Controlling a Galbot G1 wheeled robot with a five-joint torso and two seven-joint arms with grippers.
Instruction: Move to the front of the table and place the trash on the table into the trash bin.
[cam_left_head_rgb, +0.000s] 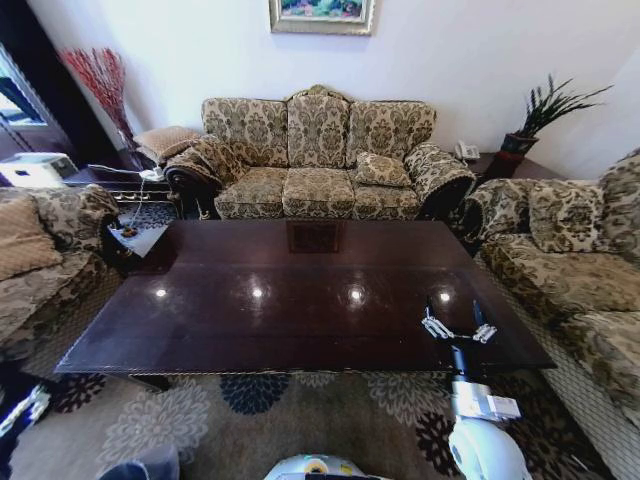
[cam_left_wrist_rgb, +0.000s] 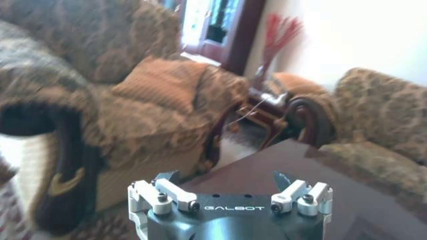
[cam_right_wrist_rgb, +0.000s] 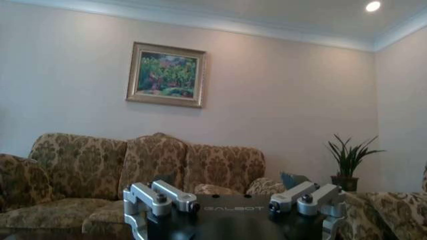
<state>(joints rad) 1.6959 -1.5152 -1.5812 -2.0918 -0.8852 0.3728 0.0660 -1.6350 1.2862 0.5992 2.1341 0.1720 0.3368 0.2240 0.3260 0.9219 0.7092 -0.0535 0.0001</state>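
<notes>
Coffee table (cam_left_head_rgb: 300, 290) of dark glossy wood ahead, ringed by patterned sofas, surface bare and shining under ceiling-light reflections. Right gripper (cam_left_head_rgb: 459, 326) raised over near right corner of coffee table, jaws apart, nothing between (same seen in right wrist view (cam_right_wrist_rgb: 230, 182), facing sofa (cam_right_wrist_rgb: 133, 170) and framed painting (cam_right_wrist_rgb: 167, 75)). Left gripper (cam_left_wrist_rgb: 230, 180) low beside armchair (cam_left_wrist_rgb: 100, 100) near coffee table's left end, jaws likewise apart, holding nothing.
</notes>
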